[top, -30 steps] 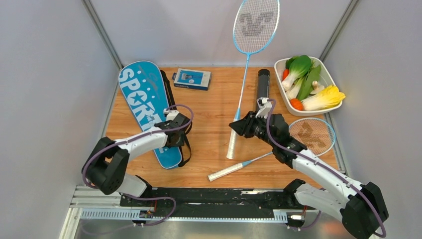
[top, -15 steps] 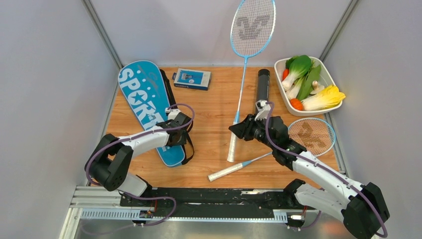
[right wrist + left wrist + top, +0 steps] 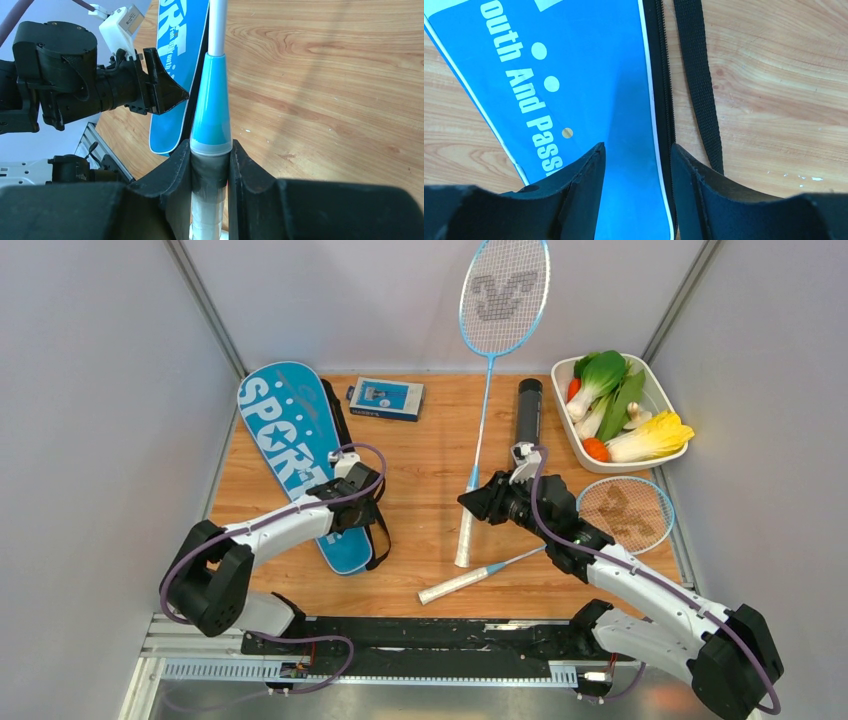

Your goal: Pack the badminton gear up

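Leftward the raised racket (image 3: 503, 295) has tipped slightly, its handle top clenched in the right gripper (image 3: 210, 150); cover (image 3: 290, 440) lies flat at left, left gripper (image 3: 636, 155) spread open over its zipped edge; second racket (image 3: 625, 512) and tube (image 3: 527, 410) lie right.

Lighting is bright, even and diffuse from overhead; the light wooden tabletop (image 3: 430, 490) carries only soft, faint shadows beside the items on it, with no hard glare. In the left wrist view a soft shadow darkens the blue fabric racket cover (image 3: 589, 75) toward the lower edge; wood grain and white print are sharp.
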Motion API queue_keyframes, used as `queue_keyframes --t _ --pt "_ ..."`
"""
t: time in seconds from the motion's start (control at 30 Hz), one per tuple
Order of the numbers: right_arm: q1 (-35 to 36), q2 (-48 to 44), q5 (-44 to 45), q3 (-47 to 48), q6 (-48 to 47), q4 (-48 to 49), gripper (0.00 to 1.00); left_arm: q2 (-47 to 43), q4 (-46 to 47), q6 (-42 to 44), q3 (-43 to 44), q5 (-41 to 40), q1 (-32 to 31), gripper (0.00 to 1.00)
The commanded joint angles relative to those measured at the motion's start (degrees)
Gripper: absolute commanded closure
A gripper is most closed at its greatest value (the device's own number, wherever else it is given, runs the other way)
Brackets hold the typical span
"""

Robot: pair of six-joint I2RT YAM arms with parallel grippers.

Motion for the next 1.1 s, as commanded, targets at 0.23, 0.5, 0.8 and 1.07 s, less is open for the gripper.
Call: queue_keyframes --t 0.23,0.5,0.8,1.07 --pt "0.63 -1.04 1.24 -0.13 -1.8 4.22 1.0 6.38 1.57 -2.79 -0.29 0.88 -0.04 0.54" --pt "1.38 -0.15 -2.52 -0.96 -1.15 4.21 1.0 -3.37 0.54 -3.06 -1.91 4.29 -0.04 1.0" --pt "7.67 5.71 -18.52 -0.38 7.61 5.25 1.0 -25.29 3.88 -5.73 -11.58 11.64 -0.04 1.0" --pt "12.86 13.18 -31.56 -5.11 19.26 18.0 1.0 -41.25 4.58 -5.3 -18.74 12.0 -0.05 1.0"
